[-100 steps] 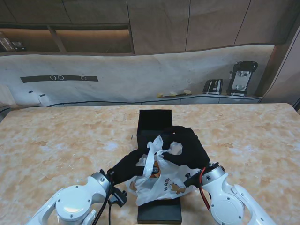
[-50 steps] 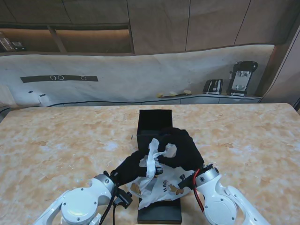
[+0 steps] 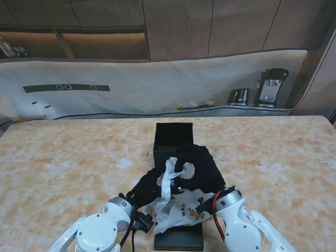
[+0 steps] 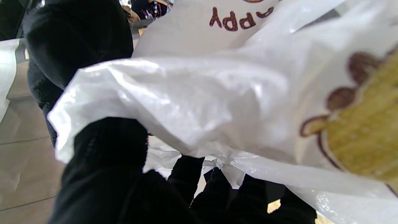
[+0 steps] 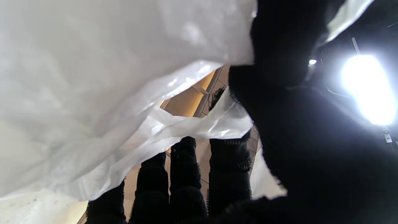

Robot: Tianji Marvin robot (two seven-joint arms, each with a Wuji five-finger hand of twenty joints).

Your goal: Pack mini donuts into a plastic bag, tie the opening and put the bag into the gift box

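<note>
A white plastic bag [image 3: 181, 210] printed with brown bears and lettering hangs over the black lid [image 3: 178, 238] near me. Both black-gloved hands are hooked through its twisted handles [image 3: 170, 176]. My left hand [image 3: 148, 186] is open inside one handle strip from the left, and my right hand [image 3: 202, 168] is half open inside the other, curled over the top. In the left wrist view the bag [image 4: 217, 102] fills the frame and my left hand [image 4: 102, 161] hooks a fold. In the right wrist view the bag [image 5: 93, 93] drapes over my right hand [image 5: 279, 130]. No donuts are visible.
The open black gift box [image 3: 174, 137] stands just beyond the hands, in the middle of the marble table [image 3: 63, 168]. Small appliances [image 3: 270, 86] sit on the far counter at the right.
Both hands have drawn closer together, bunching the handles into a tighter twist. The arms have shifted inward and slightly nearer to me.
</note>
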